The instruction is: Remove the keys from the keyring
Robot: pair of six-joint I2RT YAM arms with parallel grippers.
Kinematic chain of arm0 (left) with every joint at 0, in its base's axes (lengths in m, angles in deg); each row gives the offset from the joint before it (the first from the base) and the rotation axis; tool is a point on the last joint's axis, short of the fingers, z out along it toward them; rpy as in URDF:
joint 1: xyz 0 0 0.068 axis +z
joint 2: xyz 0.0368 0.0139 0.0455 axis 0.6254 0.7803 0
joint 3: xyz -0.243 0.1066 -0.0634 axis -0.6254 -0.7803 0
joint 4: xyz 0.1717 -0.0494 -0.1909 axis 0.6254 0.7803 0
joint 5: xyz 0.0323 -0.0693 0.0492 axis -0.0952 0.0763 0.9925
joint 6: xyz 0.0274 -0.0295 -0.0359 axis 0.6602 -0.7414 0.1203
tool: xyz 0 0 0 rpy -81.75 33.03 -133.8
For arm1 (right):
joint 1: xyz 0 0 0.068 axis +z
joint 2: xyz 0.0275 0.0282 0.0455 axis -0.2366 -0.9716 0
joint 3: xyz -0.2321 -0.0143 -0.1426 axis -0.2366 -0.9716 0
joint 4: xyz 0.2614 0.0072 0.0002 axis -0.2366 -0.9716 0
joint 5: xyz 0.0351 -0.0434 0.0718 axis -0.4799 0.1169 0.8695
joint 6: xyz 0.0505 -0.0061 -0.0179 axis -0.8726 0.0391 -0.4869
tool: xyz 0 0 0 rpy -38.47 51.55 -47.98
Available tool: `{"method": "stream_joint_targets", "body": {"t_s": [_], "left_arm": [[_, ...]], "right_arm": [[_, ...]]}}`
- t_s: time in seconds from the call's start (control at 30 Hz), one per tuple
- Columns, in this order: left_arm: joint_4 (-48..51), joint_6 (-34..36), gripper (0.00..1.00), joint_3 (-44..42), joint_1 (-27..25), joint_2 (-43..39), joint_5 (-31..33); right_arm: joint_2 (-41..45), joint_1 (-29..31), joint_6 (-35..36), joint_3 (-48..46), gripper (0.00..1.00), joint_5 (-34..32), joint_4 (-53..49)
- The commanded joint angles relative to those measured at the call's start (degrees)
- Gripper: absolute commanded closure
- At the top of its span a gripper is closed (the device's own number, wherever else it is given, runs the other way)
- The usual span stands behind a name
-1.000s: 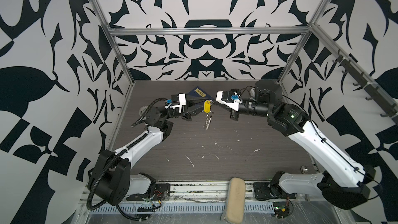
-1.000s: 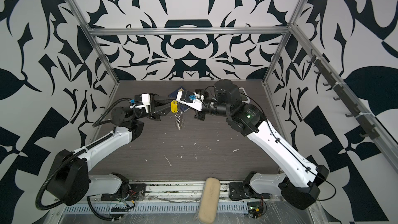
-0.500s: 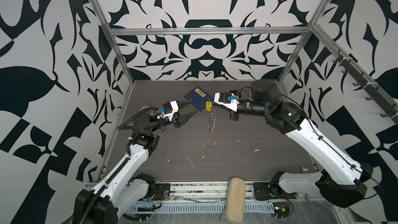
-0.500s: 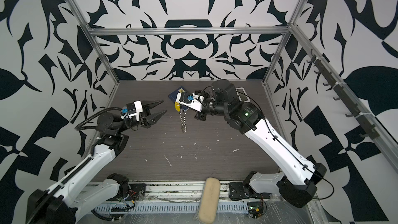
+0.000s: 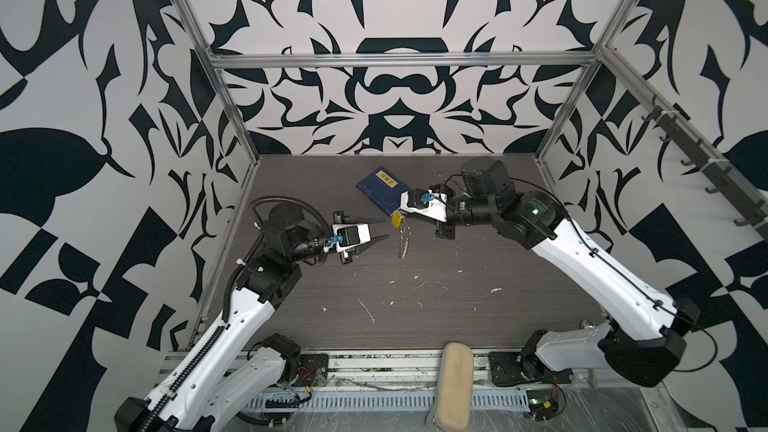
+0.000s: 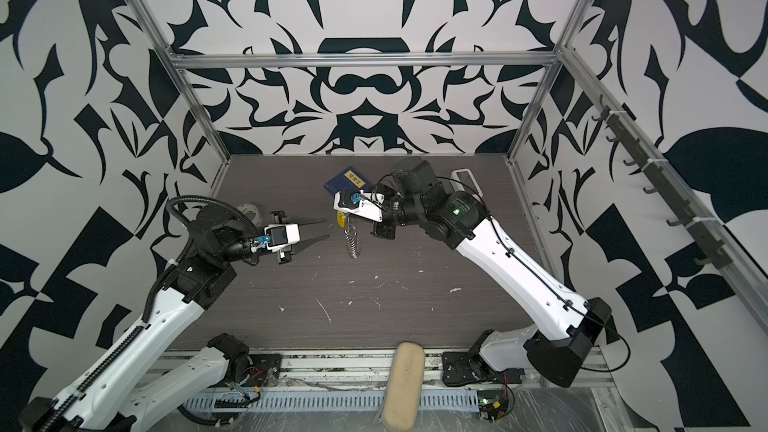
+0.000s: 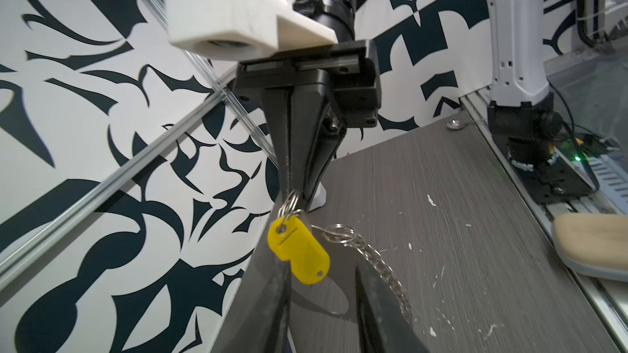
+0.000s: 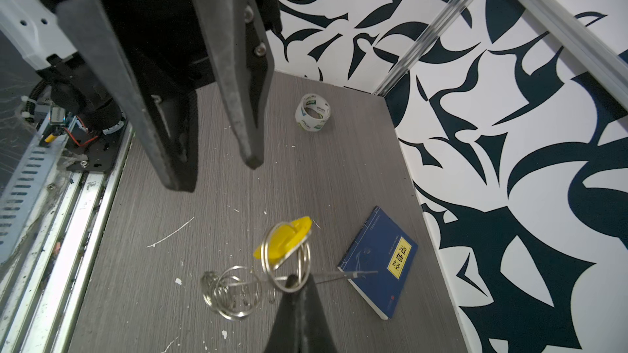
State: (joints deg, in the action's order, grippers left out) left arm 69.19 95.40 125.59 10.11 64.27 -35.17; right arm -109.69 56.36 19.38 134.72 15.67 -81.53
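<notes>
- The right gripper (image 5: 397, 214) is pressed together, pinching the small silver ring at the head of the keys (image 5: 396, 220). It holds them in the air over the far middle of the bench (image 5: 457, 305), just in front of the blue book (image 5: 382, 195).
- The yellow tag of the keys (image 7: 299, 252) hangs tilted below that pinch, long axis sloping downward. The keyring (image 6: 352, 243) trails beneath it as a near-vertical string of silver rings. I cannot tell whether its lowest ring touches the bench.
- The left gripper (image 6: 327, 229) is spread part-way and empty. It lies almost level and points at the tag from the bench's left side, near it but not touching.
- In the left wrist view the tag sits ahead of the two fingers (image 7: 276, 300), roughly in line with the gap between them. The tag's long axis crosses the closing direction at a slant.
- The left arm is the free one and the nearer, so the next move likely belongs to it: straight ahead to take the tag. The risk is catching the ring chain instead.
</notes>
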Motion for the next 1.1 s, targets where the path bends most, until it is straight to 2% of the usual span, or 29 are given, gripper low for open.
{"method": "stream_joint_targets", "body": {"t_s": [0.0, 0.4, 1.07], "left_arm": [[5.0, 5.9, 0.66, 2.2, -1.6, 1.1, -1.4], [-2.8, 1.1, 0.69, 3.0, -2.7, 3.1, -3.2], [-6.8, 0.2, 0.71, 3.9, -3.2, 4.9, -2.8]], "right_arm": [[0.7, 0.0, 1.4, 1.2, 1.0, 1.9, 0.7], [-0.1, 0.4, 3.1, 1.1, 1.0, 1.9, -0.5], [-0.3, 1.2, 3.5, 1.6, 1.0, 2.5, -1.7]]}}
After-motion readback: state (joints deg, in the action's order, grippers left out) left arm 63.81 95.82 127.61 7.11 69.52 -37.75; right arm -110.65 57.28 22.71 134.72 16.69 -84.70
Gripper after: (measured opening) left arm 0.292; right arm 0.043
